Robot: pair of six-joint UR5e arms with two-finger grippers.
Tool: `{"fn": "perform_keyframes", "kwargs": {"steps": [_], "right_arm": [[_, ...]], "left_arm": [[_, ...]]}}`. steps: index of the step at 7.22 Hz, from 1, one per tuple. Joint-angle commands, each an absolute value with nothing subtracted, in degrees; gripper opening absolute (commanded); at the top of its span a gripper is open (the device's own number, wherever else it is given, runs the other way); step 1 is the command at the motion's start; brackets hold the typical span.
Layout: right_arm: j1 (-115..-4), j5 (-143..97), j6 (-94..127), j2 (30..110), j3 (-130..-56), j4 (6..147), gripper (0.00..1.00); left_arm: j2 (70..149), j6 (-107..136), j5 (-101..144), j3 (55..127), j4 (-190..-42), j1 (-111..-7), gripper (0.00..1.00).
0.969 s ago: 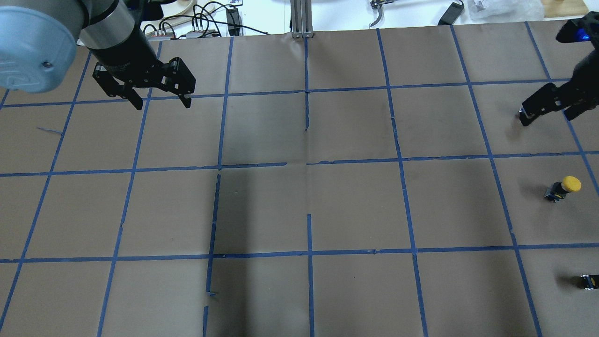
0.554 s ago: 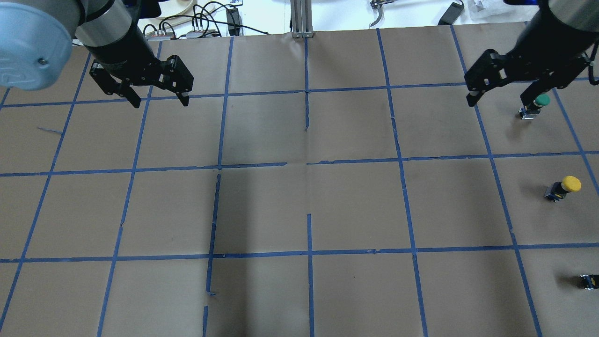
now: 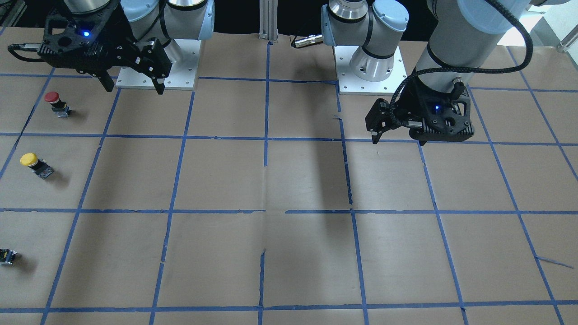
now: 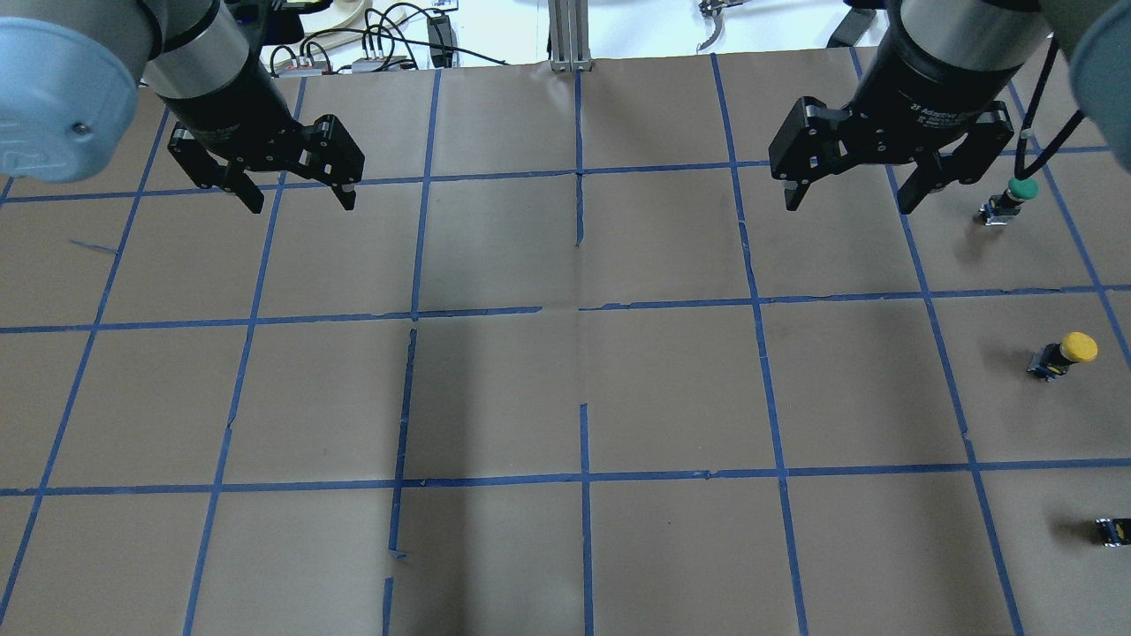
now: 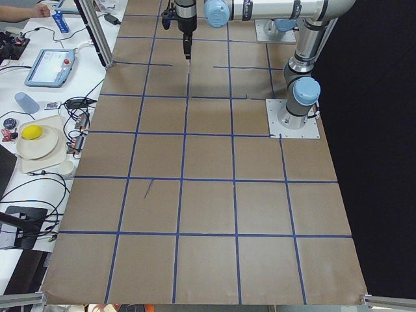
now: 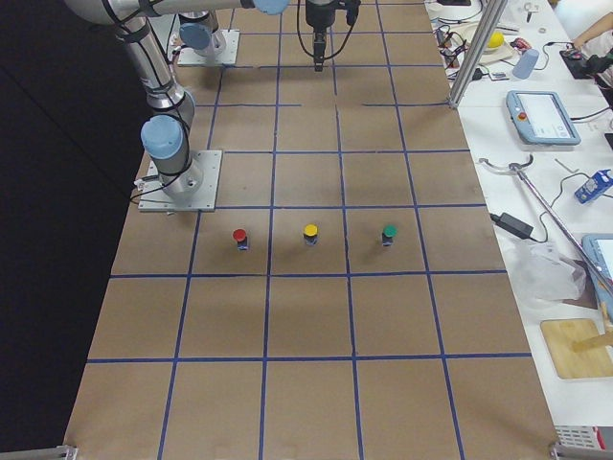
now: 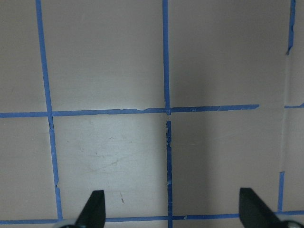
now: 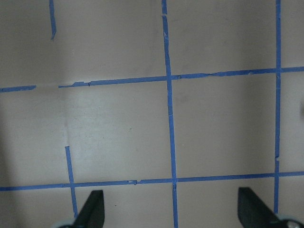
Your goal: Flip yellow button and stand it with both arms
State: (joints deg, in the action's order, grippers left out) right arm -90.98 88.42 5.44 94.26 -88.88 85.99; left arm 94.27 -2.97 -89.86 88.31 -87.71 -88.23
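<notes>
Hovering over the table (image 4: 654, 389), the left gripper (image 4: 302, 203) and right gripper (image 4: 848, 206) are wide open and empty; the yellow button (image 4: 1065, 352) sits near the table's right edge, between a green button (image 4: 1016, 196) and a red button (image 6: 239, 236)

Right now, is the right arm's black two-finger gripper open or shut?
Open. The right gripper has its fingertips far apart in overhead and wrist views, nothing held between them.
</notes>
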Motion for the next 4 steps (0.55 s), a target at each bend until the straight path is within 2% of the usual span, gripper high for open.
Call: {"fn": "perform_keyframes", "kwargs": {"steps": [1,4], "right_arm": [[-93.3,89.6,8.6,94.0,-88.7,86.5,1.0],[-94.5,90.0,10.0,93.1,-88.5,87.4,1.0]], "left_arm": [[91.5,-3.2,-90.1,88.8,-92.7,-88.1,1.0],[91.0,-3.2,-90.4,88.9,-94.8,-87.5,1.0]]}}
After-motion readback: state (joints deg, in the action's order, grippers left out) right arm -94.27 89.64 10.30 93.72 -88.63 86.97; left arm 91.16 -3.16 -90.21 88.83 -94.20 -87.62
